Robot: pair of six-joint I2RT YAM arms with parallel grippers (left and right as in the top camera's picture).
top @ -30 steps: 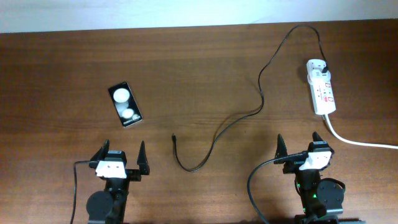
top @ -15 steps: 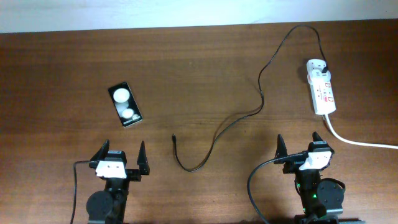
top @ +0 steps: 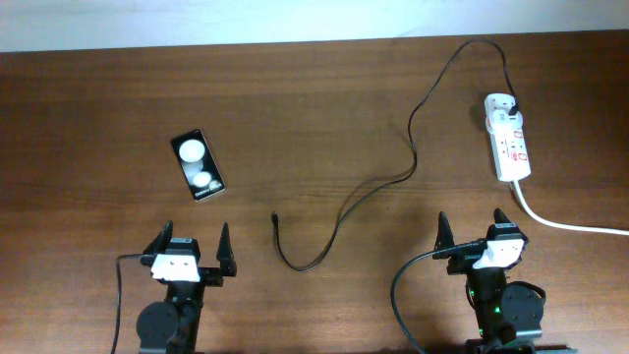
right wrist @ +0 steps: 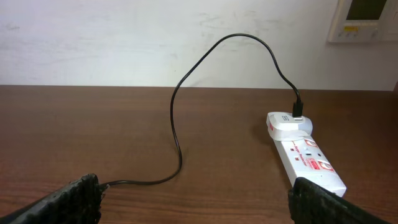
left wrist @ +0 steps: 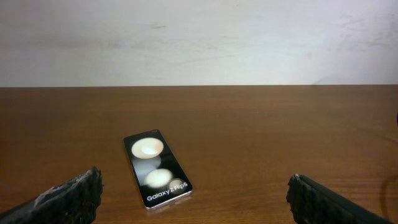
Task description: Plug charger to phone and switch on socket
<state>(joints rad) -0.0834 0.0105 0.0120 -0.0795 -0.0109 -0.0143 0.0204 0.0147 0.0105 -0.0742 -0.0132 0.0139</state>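
Note:
The black phone [top: 198, 166] lies flat at the left of the table, its two white blobs showing; it also shows in the left wrist view [left wrist: 157, 167], ahead of the fingers. The thin black charger cable [top: 378, 183] runs from the socket [top: 509, 137] at the far right down to its connector tip [top: 274, 216] at mid-table. In the right wrist view the cable [right wrist: 176, 124] arcs up to the socket [right wrist: 305, 153]. My left gripper [top: 194, 249] is open and empty near the front edge, below the phone. My right gripper [top: 473, 229] is open and empty, below the socket.
A thick white cord [top: 570, 225] leaves the socket's near end and runs off the right edge. A pale wall [left wrist: 199, 37] stands behind the table's far edge, with a wall panel [right wrist: 362, 20] at the upper right.

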